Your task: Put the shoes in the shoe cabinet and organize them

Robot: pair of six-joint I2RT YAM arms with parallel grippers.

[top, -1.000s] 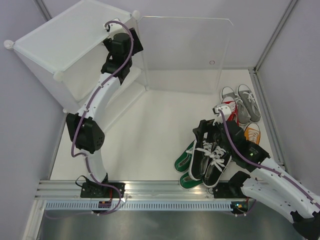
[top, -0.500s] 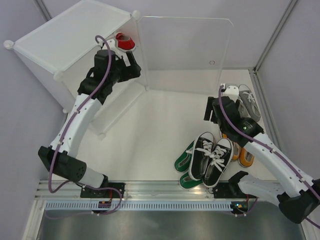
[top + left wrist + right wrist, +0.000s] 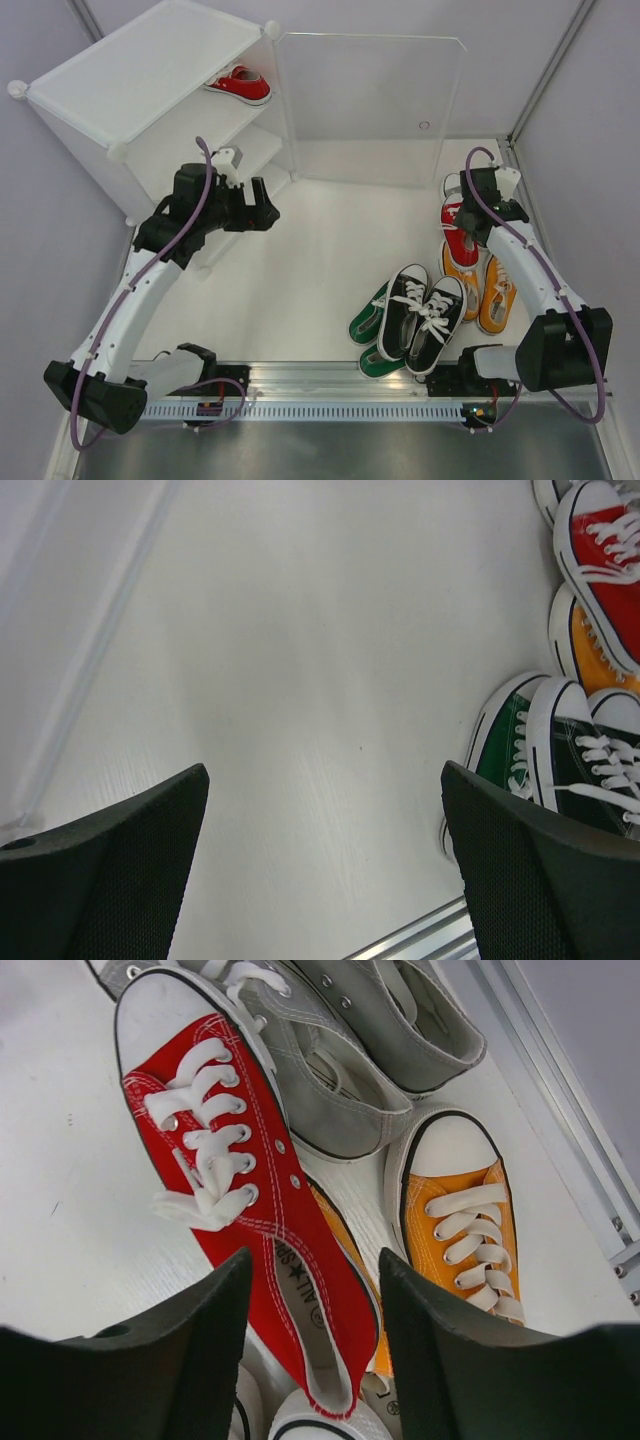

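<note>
The right gripper [image 3: 314,1290] hangs over the heel of the red shoe [image 3: 250,1190], jaws spread to either side and gripping nothing. The shoe's long axis runs aslant away from the wrist, toe farthest. It overlaps the orange pair [image 3: 460,1220], with a grey shoe [image 3: 330,1090] just beside its toe half, so closing jaws could catch a neighbour. Its mate [image 3: 240,85] sits on an upper shelf of the cabinet [image 3: 140,75], well apart. The left gripper [image 3: 322,780], spread and empty, hovers near the cabinet.

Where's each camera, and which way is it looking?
Top external: above and behind, looking down on the table, shoe cabinet, left arm and right arm.
Left wrist: looks past the open left end effector at bare table and black shoes.
Right wrist: looks down past the right end effector at the red shoe.
Both wrist views share that red shoe.
</note>
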